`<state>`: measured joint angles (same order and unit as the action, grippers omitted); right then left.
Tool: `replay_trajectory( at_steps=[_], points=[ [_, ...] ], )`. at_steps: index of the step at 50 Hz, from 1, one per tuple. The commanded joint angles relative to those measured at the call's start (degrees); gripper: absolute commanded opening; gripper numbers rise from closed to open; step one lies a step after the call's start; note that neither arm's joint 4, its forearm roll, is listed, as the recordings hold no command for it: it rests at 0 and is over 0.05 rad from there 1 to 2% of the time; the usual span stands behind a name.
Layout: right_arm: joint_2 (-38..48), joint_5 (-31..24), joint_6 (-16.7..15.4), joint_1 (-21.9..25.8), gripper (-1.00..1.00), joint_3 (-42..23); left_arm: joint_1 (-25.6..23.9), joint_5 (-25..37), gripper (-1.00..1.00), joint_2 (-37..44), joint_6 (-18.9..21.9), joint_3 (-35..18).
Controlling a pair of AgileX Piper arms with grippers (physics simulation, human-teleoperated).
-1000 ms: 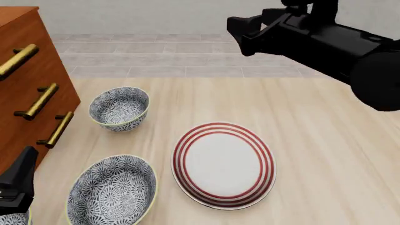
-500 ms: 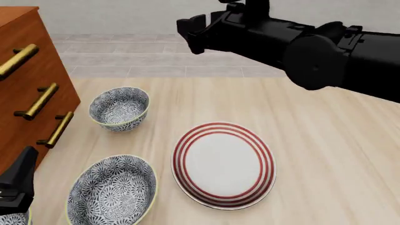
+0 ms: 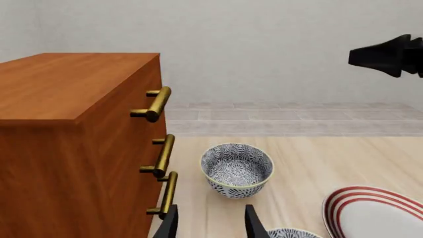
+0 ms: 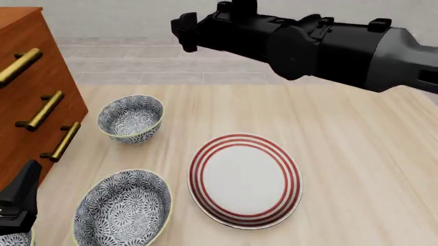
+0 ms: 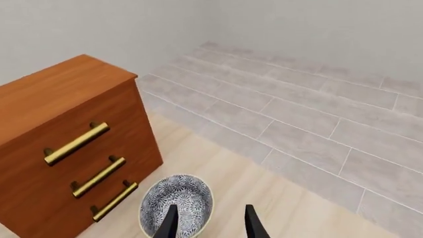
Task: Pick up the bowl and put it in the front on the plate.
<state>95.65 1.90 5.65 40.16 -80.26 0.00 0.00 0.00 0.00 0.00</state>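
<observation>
The bowl (image 4: 130, 119), small, deep and blue-grey patterned, stands on the table at the back left, close to the dresser. It also shows in the wrist views as the bowl (image 3: 237, 168) and the bowl (image 5: 177, 203). The red-ringed plate (image 4: 245, 179) lies in the middle front, to the bowl's right, with nothing on it; its edge is in the left wrist view as the plate (image 3: 377, 213). My right gripper (image 4: 182, 25) hovers high behind the bowl, open and holding nothing (image 5: 210, 223). Low at the front left, my left gripper (image 4: 27, 179) is open and holds nothing (image 3: 210, 225).
A wooden dresser (image 4: 31, 97) with brass handles stands along the left side. A wider, shallower bowl (image 4: 123, 207) of the same pattern sits in front of the small one, left of the plate. A sliver of another patterned dish (image 4: 14, 240) shows at the bottom left corner.
The right arm has swung leftward across the back of the table, bringing its gripper from the right of centre to above and behind the bowl. The left gripper, bowls and plate are unmoved.
</observation>
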Motion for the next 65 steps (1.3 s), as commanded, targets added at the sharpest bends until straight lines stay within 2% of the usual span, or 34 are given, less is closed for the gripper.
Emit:
replay_trajectory(
  at_steps=[1,2,3,5,7,19,25,37,54,65],
  points=[
    [6.3,-4.1,0.9,-0.7,1.0,-8.0,0.0,0.0,1.0,0.0,0.0,0.0],
    [9.6,-7.8,1.3,-2.2,1.0,-12.5,0.0,0.0,1.0,0.0,0.0,0.0],
    [9.9,-8.0,0.9,-1.9,1.0,-13.2,0.0,0.0,1.0,0.0,0.0,0.0],
    [12.4,-10.8,-1.9,-2.9,1.0,-17.0,0.0,0.0,1.0,0.0,0.0,0.0],
    [12.4,-10.3,0.3,-2.3,1.0,-17.0,0.0,0.0,1.0,0.0,0.0,0.0],
    [20.7,-16.7,1.8,-3.1,1.0,-28.7,0.0,0.0,1.0,0.0,0.0,0.0],
    [23.5,-19.0,2.5,-2.5,1.0,-32.7,0.0,0.0,1.0,0.0,0.0,0.0],
    [28.3,-20.5,3.8,-2.8,1.0,-36.5,0.0,0.0,1.0,0.0,0.0,0.0],
    [31.8,-20.0,4.9,-2.7,1.0,-37.2,0.0,0.0,1.0,0.0,0.0,0.0],
    [36.3,-22.7,4.9,-2.6,1.0,-42.9,0.0,0.0,1.0,0.0,0.0,0.0]
  ],
)
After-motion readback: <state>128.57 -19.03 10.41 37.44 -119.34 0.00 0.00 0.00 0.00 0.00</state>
